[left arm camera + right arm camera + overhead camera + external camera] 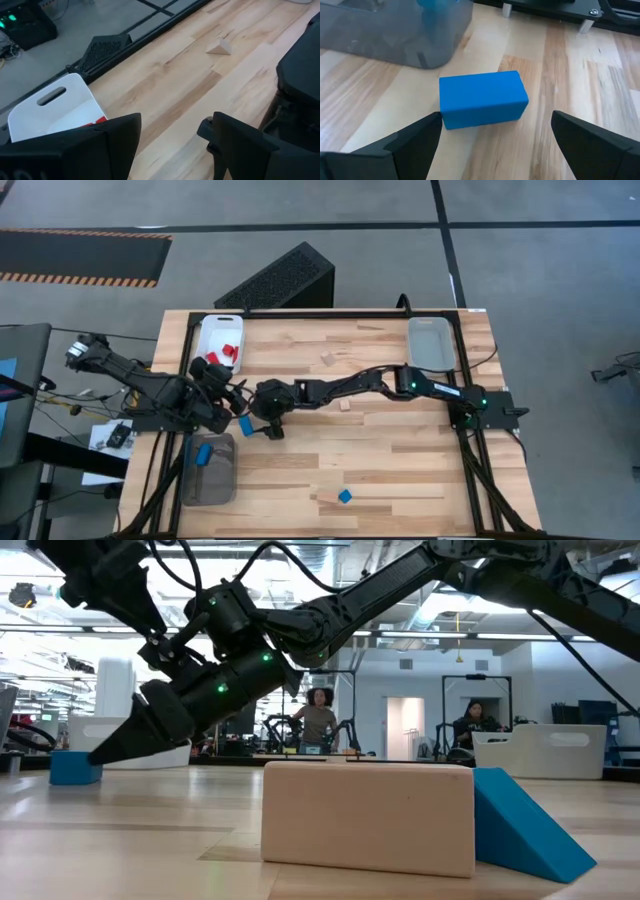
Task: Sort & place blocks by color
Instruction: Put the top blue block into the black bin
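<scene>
Much is hidden in the high view: the two grippers crowd together at the counter's left-centre, though most of the blue block shows betw. them. Right wrist view clears it up — the blue block lies flat on the wood, just beside the grey tray, w/ the right gripper fingers spread wide on either side, not touching it. Right arm is stretched long across the counter from the right edge, gripper low and angled down.

Left gripper hovers near the white tray; its fingers are parted, nothing betw. them. Red blocks in the white tray are partly cut off by the arm. One blue piece sits in the grey tray.

Elsewhere — a blue wedge touching a wood block near the front edge, wood wedge and small wood block mid-counter, clear tray at far right.
</scene>
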